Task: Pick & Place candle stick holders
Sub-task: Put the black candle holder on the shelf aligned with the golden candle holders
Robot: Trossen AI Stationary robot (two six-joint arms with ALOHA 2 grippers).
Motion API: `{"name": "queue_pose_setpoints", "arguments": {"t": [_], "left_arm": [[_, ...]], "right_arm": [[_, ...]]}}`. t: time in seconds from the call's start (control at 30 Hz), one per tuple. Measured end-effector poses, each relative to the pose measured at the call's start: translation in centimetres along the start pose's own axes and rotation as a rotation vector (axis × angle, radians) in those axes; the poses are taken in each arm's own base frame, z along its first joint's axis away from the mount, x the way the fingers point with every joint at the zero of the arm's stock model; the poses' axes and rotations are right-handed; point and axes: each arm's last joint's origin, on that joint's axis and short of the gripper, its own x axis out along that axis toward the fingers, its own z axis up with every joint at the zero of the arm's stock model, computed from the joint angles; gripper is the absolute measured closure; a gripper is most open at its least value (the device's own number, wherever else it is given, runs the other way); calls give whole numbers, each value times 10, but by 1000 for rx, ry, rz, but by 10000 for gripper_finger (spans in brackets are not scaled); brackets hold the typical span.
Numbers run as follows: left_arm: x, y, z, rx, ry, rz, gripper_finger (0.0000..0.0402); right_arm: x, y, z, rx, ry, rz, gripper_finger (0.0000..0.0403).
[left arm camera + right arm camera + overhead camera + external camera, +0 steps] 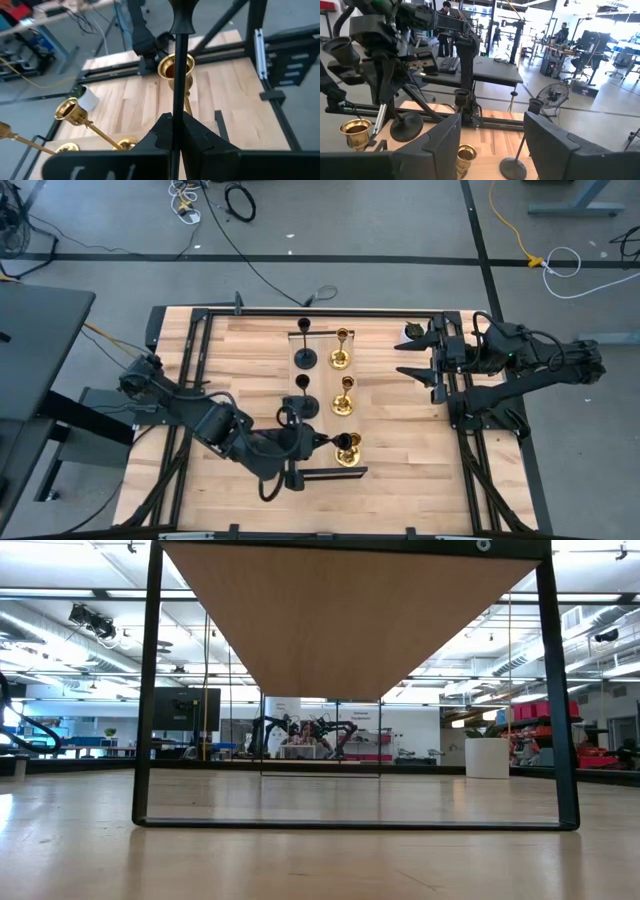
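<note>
**Black holder clamped by its stem above the near gold one**

While the scene is taken from above, the left gripper is seen well above the table, clenched on a black candle stick holder and nearly touching the near gold holder. Two more black holders and two more gold ones are set in two columns farther up the board. The right gripper is parked at the right edge, jaws spread and empty, beside a small white pot.

From table height, the underside of the raised stand, the table top, the white pot and the room beyond are shown.

Through the left wrist camera, the thin black stem is seen pinched between the closed jaws, running straight up from them, with a gold cup just behind it.

Through the right wrist camera, the open fingers are seen with nothing between them; the carried holder's base is seen tilted.

Risk is judged twofold: the slim stem could pivot in the pinch, since the heavy base is off to one side, and the near gold holder could be knocked over if the load is swung or lowered so close to it.
</note>
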Motion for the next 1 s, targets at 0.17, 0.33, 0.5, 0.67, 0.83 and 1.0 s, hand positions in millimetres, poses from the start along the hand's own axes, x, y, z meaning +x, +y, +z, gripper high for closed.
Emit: {"name": "queue_pose_setpoints", "arguments": {"t": [0.17, 0.33, 0.5, 0.67, 0.83, 1.0], "left_arm": [[-5, 2, -16, -47, -17, 87, 387], [-12, 5, -37, -146, -94, 97, 389], [-16, 9, -61, -210, -178, 79, 385], [-10, 8, -87, -279, -255, 67, 389], [-3, 5, -113, -310, -293, 51, 385], [-1, 3, -129, -374, -386, 11, 389]], "right_arm": [[0, 0, 0, 0, 0, 0, 188], [0, 0, -1, -2, 10, 2, 188], [0, 0, -1, -9, 8, 1, 188], [0, 0, -1, -8, 8, 1, 188], [0, 0, -1, -8, 6, -9, 188], [0, -2, -1, -8, 14, -68, 188]]}}
